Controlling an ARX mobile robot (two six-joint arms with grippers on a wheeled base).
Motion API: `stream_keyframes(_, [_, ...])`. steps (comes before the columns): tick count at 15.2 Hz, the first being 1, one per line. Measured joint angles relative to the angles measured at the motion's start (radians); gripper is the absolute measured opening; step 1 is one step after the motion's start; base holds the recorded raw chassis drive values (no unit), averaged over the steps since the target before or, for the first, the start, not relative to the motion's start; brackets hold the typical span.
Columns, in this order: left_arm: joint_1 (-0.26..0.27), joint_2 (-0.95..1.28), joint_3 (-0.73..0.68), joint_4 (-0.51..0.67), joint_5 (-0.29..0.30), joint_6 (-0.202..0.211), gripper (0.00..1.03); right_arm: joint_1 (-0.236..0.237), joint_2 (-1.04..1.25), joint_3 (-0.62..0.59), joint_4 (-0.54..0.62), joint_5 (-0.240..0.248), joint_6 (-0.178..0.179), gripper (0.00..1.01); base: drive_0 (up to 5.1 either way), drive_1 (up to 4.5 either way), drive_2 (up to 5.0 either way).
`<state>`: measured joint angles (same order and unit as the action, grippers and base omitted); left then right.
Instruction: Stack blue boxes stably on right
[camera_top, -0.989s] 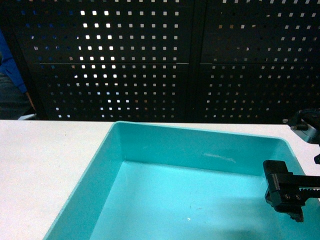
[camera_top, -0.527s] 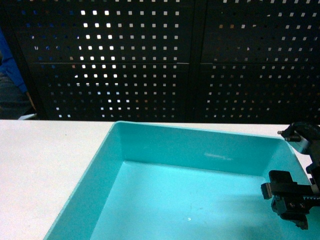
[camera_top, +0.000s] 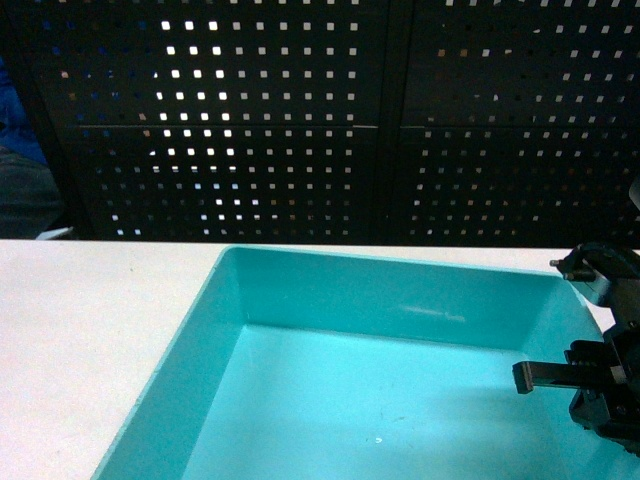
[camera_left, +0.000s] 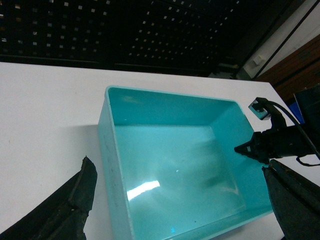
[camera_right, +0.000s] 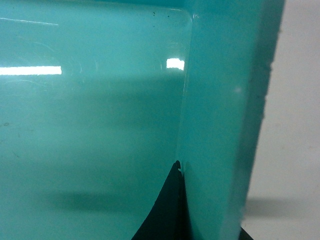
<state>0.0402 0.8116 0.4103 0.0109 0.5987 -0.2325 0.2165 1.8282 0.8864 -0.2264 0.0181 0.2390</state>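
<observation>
One blue box (camera_top: 380, 400), a light turquoise tub with nothing in it, sits on the white table (camera_top: 90, 330). In the left wrist view this blue box (camera_left: 170, 150) fills the middle. My right gripper (camera_top: 560, 378) straddles its right wall, one finger inside and one outside. In the right wrist view the inner finger presses flat on that wall (camera_right: 215, 100), and the right gripper (camera_right: 210, 200) is shut on it. The outer finger barely shows. My left gripper (camera_left: 185, 200) hovers open over the tub's near side, fingers wide apart. It is out of the head view.
A black perforated panel (camera_top: 300, 120) stands behind the table's far edge. White table surface lies to the left of the tub. A brown cabinet (camera_left: 300, 65) shows at the far right in the left wrist view.
My right gripper has closed on the tub's right wall and turned, so its inner finger now shows as a thin bar. The tub has hardly moved.
</observation>
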Motion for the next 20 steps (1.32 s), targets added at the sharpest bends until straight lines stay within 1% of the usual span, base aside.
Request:
stream_keyframes(1, [0.000,0.000,0.000,0.000,0.000,0.000,0.98,0.009,0.000,0.001,0.002,0.007,0.000,0.02,0.0,0.00,0.0])
stream_keyframes(2, [0.000,0.000,0.000,0.000,0.000,0.000,0.98,0.028,0.000,0.003,0.002,0.008,0.001,0.02,0.0,0.00,0.0])
stream_keyframes(3, [0.000,0.000,0.000,0.000,0.000,0.000,0.98,0.055,0.000,0.008,-0.002,0.009,0.016,0.02,0.0,0.00,0.0])
stream_keyframes(5, [0.000,0.000,0.000,0.000,0.000,0.000,0.98,0.079,0.000,0.008,0.002,0.014,0.031,0.02,0.0,0.00,0.0])
stream_keyframes(7, [0.000,0.000,0.000,0.000,0.000,0.000,0.98,0.092,0.000,0.008,0.011,0.017,0.035,0.02,0.0,0.00,0.0])
stream_keyframes(13, [0.000,0.000,0.000,0.000,0.000,0.000,0.98,0.092,0.000,0.002,0.050,0.019,0.029,0.02,0.0,0.00,0.0])
stream_keyframes(15, [0.000,0.000,0.000,0.000,0.000,0.000,0.98,0.092,-0.002,0.003,0.035,0.016,0.030,0.07,0.0,0.00,0.0])
stream_keyframes(16, [0.000,0.000,0.000,0.000,0.000,0.000,0.98,0.092,-0.003,0.004,0.035,0.016,0.031,0.02,0.0,0.00,0.0])
stream_keyframes(20, [0.000,0.000,0.000,0.000,0.000,0.000,0.98,0.092,-0.003,0.004,0.035,0.016,0.031,0.02,0.0,0.00,0.0])
